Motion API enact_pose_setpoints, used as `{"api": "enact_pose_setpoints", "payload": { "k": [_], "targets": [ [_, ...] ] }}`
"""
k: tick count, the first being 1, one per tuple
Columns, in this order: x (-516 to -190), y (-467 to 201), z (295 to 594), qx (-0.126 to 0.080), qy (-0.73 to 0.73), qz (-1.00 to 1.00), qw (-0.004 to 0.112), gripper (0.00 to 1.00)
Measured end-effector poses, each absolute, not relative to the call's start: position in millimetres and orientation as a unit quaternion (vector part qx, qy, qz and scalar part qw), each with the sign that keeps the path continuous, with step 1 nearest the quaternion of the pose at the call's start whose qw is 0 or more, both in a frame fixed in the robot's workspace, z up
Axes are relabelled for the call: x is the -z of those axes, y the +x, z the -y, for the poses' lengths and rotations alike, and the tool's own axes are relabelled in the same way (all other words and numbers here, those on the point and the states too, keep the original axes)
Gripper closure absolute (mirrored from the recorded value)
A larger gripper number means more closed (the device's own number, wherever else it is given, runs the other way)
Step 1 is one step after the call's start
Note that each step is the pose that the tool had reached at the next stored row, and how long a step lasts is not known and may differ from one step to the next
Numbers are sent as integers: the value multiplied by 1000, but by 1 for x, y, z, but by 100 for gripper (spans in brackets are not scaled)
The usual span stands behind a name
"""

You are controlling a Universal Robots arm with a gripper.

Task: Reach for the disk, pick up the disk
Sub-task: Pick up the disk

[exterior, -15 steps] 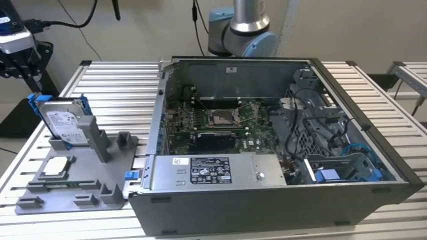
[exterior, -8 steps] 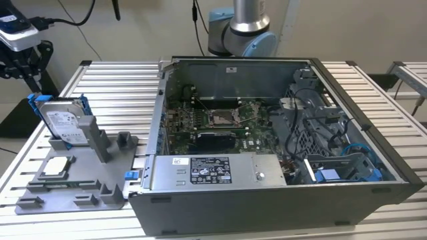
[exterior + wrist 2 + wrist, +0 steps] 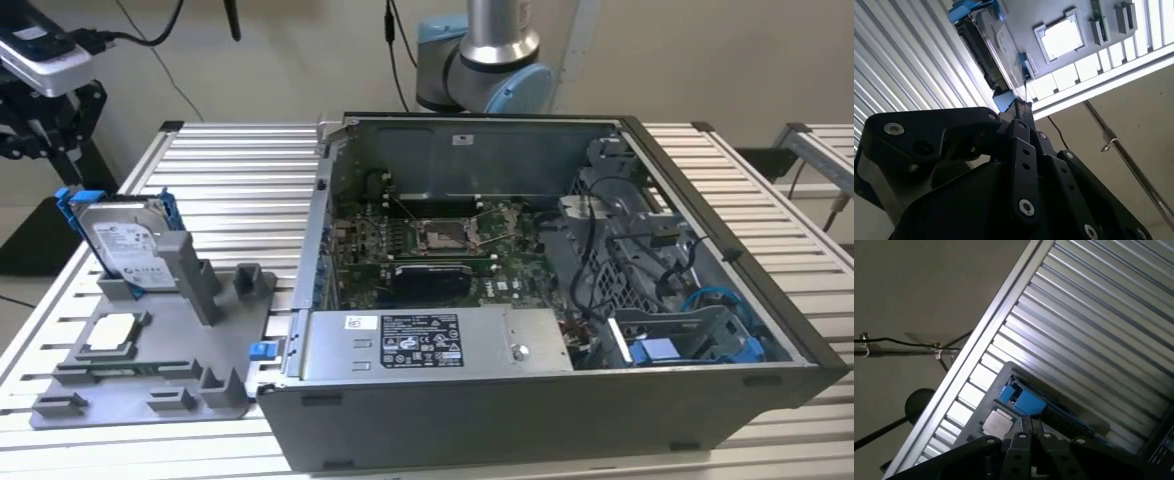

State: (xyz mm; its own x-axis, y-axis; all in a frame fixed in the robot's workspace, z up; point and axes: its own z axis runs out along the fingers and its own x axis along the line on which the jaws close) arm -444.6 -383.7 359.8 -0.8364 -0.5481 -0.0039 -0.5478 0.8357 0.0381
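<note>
Leftmost in the exterior view, upright in a grey holder [image 3: 134,378] on the ribbed worktop [image 3: 234,170]: the disk [image 3: 127,240], silver with a white label and a blue bracket; nearer the camera, flat on that same holder, a square chip [image 3: 114,333]; further right, an open computer case [image 3: 534,270]; in the first wrist view, black claw [image 3: 1031,420] pressed together, tips pointing at the disk's blue bracket, chip just beside.

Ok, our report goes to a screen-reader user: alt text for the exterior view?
A blue-bracketed hard drive stands upright in a grey fixture on a slatted table, at the exterior view's left of an open computer case.
</note>
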Motion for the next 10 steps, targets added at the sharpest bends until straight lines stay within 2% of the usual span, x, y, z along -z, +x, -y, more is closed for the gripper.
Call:
{"api": "enact_pose_setpoints", "payload": {
  "k": [10],
  "targets": [
    [-360, -445, 384, 18, 372, 928, 5, 100]
  ]
}}
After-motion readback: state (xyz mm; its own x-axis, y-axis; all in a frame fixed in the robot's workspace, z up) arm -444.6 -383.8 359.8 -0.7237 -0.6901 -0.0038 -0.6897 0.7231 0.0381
